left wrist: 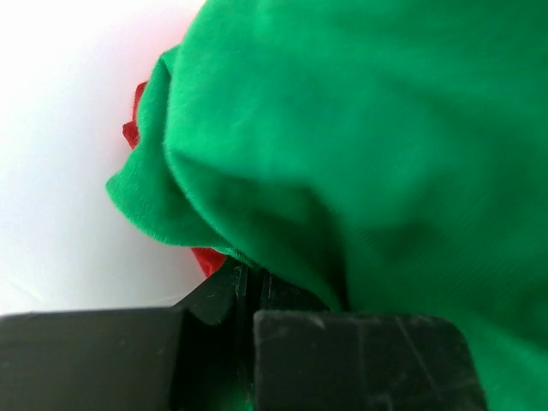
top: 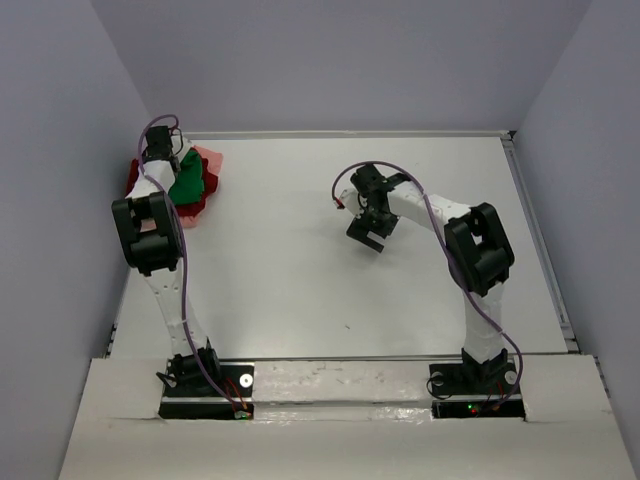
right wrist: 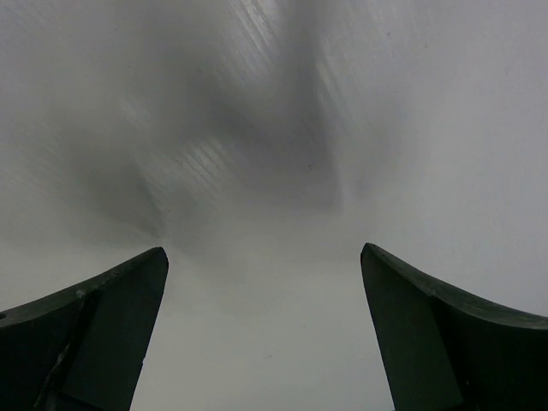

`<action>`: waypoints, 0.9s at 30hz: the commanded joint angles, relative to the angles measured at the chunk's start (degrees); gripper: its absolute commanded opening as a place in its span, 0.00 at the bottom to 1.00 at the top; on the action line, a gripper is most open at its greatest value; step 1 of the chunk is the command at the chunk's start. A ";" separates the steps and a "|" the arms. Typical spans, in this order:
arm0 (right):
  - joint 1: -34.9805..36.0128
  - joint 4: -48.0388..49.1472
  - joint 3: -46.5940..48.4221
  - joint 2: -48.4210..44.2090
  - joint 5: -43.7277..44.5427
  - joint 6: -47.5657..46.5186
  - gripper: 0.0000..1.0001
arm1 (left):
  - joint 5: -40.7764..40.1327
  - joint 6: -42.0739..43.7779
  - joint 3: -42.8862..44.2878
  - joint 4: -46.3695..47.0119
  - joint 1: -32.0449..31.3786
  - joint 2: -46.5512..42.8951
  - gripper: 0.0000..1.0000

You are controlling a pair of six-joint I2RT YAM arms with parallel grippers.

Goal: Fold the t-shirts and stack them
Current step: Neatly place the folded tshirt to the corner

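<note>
1. Heaped together at the far left corner of the table (top: 300, 290): green t-shirt (top: 187, 180) on top, dark red t-shirt (top: 192, 208) underneath and showing at both sides, pale pink t-shirt (top: 208, 158) poking out on the heap's right side
2. Left gripper (left wrist: 248, 281) down in the heap, jaws together, pinched on a fold of green cloth by the look of the wrist view; a scrap of red just beyond the tips
3. Right gripper (right wrist: 264, 250) over the table near the middle, well apart from the heap, jaws wide apart, nothing between them
4. Handling, judged: light, soft, limp knit; no stiffness, so likely to sag and drape from any single pinch; matte, not slippery; nothing fragile; apt to cling and drag neighbours along
5. Where to take hold: at an edge such as hem, shoulder or sleeve, not mid-bunch; one layer only, to avoid lifting red with it; a second pinch on the opposite edge probably needed for spreading flat
6. Surface: flat, smooth, pale; ample room between heap and right arm for laying out; expect cloth to slide easily when dragged
7. Room: plain grey walls (top: 350, 60) close on left, right and far side; heap hard by the left wall, little elbow space there
</note>
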 commanded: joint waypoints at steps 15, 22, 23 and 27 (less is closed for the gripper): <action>-0.42 -2.09 2.64 1.93 2.05 0.24 1.00 | -2.33 3.65 -1.43 8.73 2.85 2.99 0.00; -0.42 -2.35 2.38 1.93 2.41 0.24 1.00 | 0.22 3.91 -1.87 6.98 3.11 3.25 0.03; -0.42 -2.35 2.29 1.84 2.49 0.15 1.00 | 0.13 3.74 -1.69 6.98 3.29 3.43 0.04; -0.42 -2.27 1.59 1.14 2.49 0.07 1.00 | 1.18 1.98 -0.11 4.87 4.26 4.05 0.08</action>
